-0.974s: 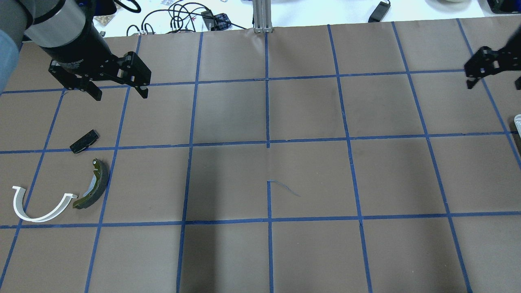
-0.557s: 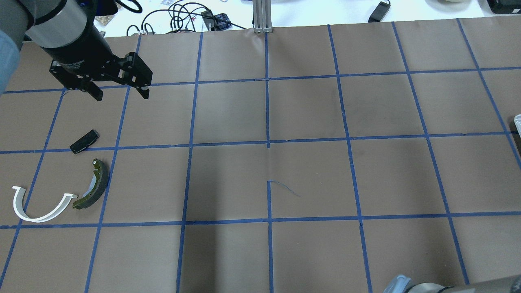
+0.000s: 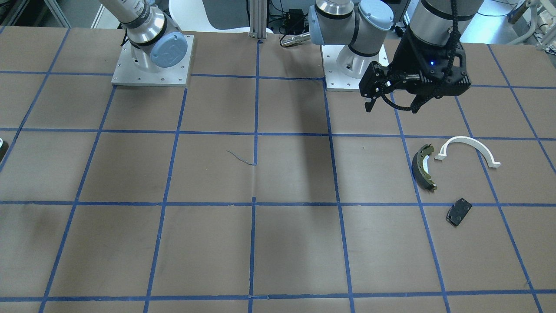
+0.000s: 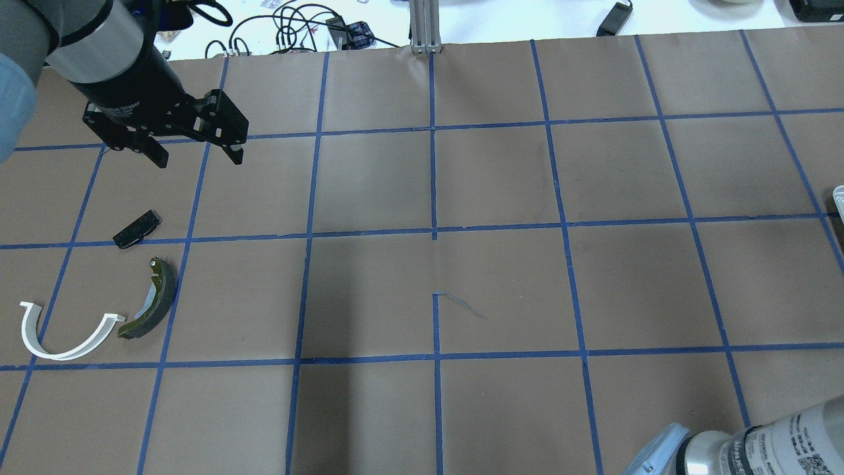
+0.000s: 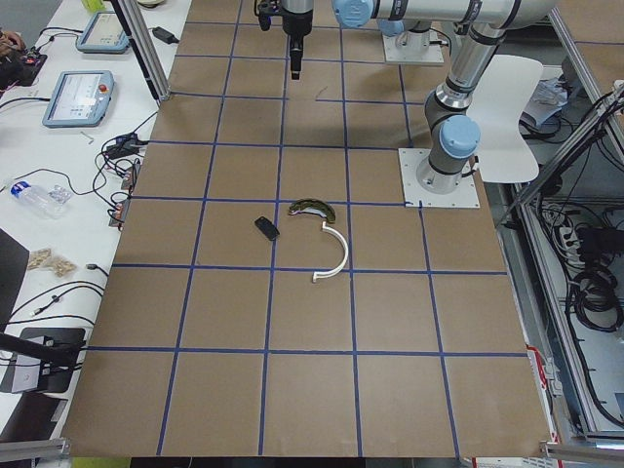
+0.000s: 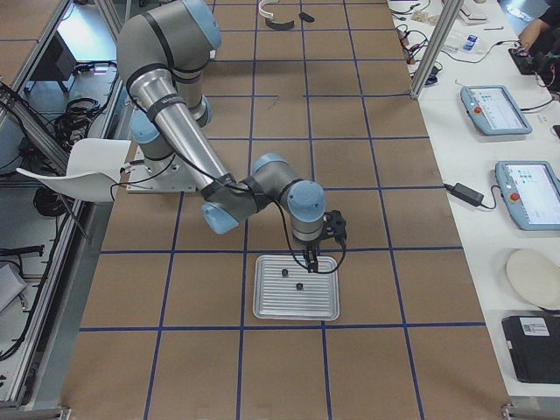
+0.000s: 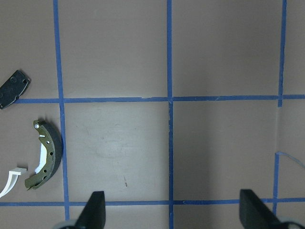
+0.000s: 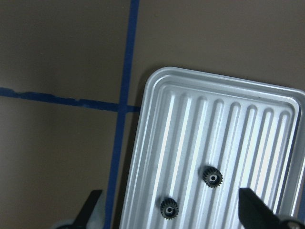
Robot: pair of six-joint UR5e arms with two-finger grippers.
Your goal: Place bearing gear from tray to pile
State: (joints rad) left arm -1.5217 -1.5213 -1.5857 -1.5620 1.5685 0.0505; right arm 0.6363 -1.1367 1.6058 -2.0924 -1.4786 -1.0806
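Right gripper (image 8: 171,212) spread wide above tray (image 8: 214,81); we centre on one bearing gear (image 8: 212,177), drop straight, avoid neighbour gear (image 8: 169,208). Left gripper (image 4: 196,156) spread, empty.

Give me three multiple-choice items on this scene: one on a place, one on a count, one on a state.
1. Where do the bearing gears lie?
A. in the tray
B. in a bowl
C. on the floor

2. How many gears are in the tray?
A. one
B. two
C. four

3. What is the state of the left gripper?
A. shut on a gear
B. shut on a cable
C. open, holding nothing

Answers:
1 A: the right wrist view shows them on the ribbed metal tray.
2 B: two small dark toothed wheels sit there, apart from each other.
3 C: the overhead view shows its fingers spread with nothing between them.
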